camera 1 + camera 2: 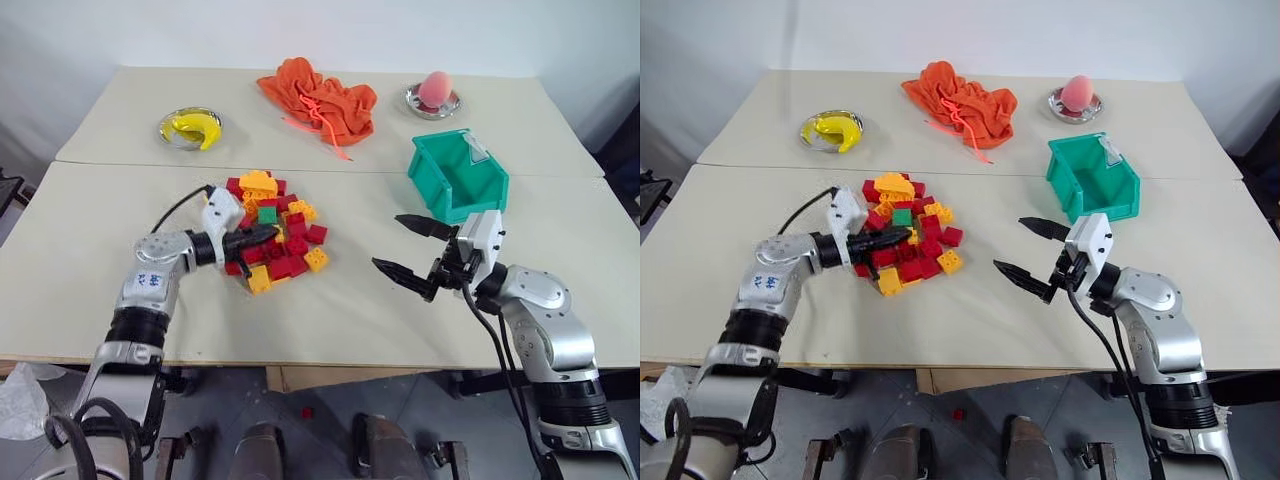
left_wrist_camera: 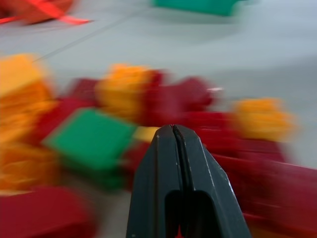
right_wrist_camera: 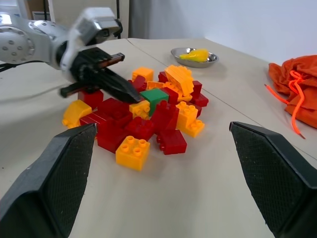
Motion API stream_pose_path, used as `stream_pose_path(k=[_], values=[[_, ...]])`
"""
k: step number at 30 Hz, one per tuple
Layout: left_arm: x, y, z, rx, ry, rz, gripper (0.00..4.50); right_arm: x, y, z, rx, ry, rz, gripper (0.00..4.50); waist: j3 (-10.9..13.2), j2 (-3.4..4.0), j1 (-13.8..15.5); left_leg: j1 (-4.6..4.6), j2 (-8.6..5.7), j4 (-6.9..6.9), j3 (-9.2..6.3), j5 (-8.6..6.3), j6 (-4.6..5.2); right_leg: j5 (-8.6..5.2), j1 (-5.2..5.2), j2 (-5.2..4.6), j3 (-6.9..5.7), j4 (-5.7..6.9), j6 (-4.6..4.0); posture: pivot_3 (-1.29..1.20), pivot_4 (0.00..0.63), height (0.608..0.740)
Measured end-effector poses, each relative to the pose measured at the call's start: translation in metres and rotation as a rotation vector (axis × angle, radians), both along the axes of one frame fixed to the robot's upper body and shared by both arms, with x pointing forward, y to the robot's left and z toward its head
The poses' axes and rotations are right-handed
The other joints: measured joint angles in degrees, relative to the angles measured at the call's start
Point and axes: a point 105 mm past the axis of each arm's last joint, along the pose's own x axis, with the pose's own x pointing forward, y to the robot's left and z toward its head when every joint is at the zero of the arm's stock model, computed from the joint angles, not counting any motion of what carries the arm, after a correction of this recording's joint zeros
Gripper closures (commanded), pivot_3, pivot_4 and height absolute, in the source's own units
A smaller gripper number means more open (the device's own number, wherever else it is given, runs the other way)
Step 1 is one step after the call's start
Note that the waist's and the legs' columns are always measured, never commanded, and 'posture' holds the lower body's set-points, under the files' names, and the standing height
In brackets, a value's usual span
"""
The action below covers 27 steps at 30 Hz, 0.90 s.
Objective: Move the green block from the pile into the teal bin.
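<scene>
The green block lies flat near the top middle of the pile of red and yellow-orange bricks. My left gripper is shut and empty. It points level into the pile, its tip just on the near side of the green block; I cannot tell whether they touch. The teal bin stands to the right, at the far edge of the near table. My right gripper hovers open and empty between the pile and the bin, with its fingers spread wide.
On the far table an orange cloth lies in the middle. A metal dish with a banana sits at its left, and a dish with a pink fruit at its right. A seam separates the two tables.
</scene>
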Motion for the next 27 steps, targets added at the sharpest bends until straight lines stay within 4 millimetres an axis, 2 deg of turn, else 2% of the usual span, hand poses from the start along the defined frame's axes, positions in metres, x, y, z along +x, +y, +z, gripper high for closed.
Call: stream_pose_path(k=[5, 7, 8, 11, 16, 19, 21, 23, 27], values=[[-0.011, 0.024, 0.001, -0.055, -0.003, 0.050, 4.48, 0.000, 0.003, -0.001, 0.004, 0.007, 0.010, 0.00, 0.0, 0.00, -0.2, 0.00, 0.01, -0.02, 0.00, -0.02, 0.02, 0.00, -0.03, 0.00, 0.03, 0.02, 0.00, 0.00, 0.150, 0.740], [-0.017, 0.041, 0.009, -0.114, -0.028, 0.094, 4.48, 0.000, 0.004, -0.001, 0.004, 0.008, 0.016, 0.00, 0.0, 0.00, -0.3, 0.00, 0.02, -0.03, 0.01, -0.03, 0.02, 0.00, -0.04, 0.00, 0.03, 0.01, 0.00, 0.00, 0.150, 0.740], [-0.020, 0.049, 0.014, -0.133, -0.042, 0.115, 4.31, 0.000, 0.005, -0.002, 0.004, 0.009, 0.017, 0.00, 0.0, 0.00, -0.3, 0.00, 0.02, -0.03, 0.00, -0.03, 0.03, 0.00, -0.03, -0.01, 0.03, 0.02, 0.00, 0.00, 0.150, 0.740], [-0.039, 0.083, 0.022, -0.160, -0.071, 0.202, 3.61, 0.000, 0.006, -0.001, 0.009, 0.006, 0.023, 0.00, 0.0, 0.00, -0.7, 0.00, 0.02, -0.03, 0.02, -0.06, 0.05, 0.00, -0.03, -0.03, 0.04, 0.02, 0.00, 0.00, 0.150, 0.740], [-0.078, 0.135, -0.001, -0.152, -0.021, 0.390, 2.09, 0.001, 0.007, -0.002, 0.017, 0.009, 0.028, 0.00, 0.0, 0.00, -1.4, 0.01, 0.03, -0.03, 0.02, -0.10, 0.07, -0.01, -0.03, -0.05, 0.03, 0.01, -0.01, 0.00, 0.150, 0.740], [-0.096, 0.151, -0.004, -0.136, -0.014, 0.476, 1.16, 0.002, 0.007, -0.004, 0.018, 0.015, 0.034, 0.00, 0.0, -0.01, -1.1, 0.01, 0.02, -0.02, 0.01, -0.12, 0.08, -0.01, -0.01, -0.08, 0.03, 0.00, -0.01, 0.00, 0.150, 0.740], [-0.101, 0.151, -0.002, -0.122, -0.020, 0.491, 0.60, 0.004, 0.005, -0.006, 0.020, 0.021, 0.033, 0.00, 0.0, -0.01, -0.9, 0.01, -0.01, 0.00, 0.02, -0.14, 0.11, -0.01, 0.00, -0.12, 0.03, 0.01, -0.01, 0.00, 0.150, 0.740], [-0.097, 0.140, 0.003, -0.122, -0.029, 0.488, 0.02, 0.005, 0.004, -0.007, 0.020, 0.020, 0.035, 0.00, 0.0, -0.01, -0.5, 0.01, -0.01, 0.01, 0.03, -0.14, 0.11, -0.01, 0.00, -0.12, 0.03, 0.01, -0.01, 0.00, 0.150, 0.740], [-0.074, 0.090, 0.014, -0.140, -0.008, 0.413, 0.02, 0.008, 0.005, -0.007, 0.028, 0.014, 0.045, 0.00, 0.0, -0.01, 0.2, 0.00, -0.02, 0.06, 0.01, -0.14, 0.11, 0.00, 0.01, -0.11, 0.04, 0.06, -0.01, 0.00, 0.150, 0.740]])
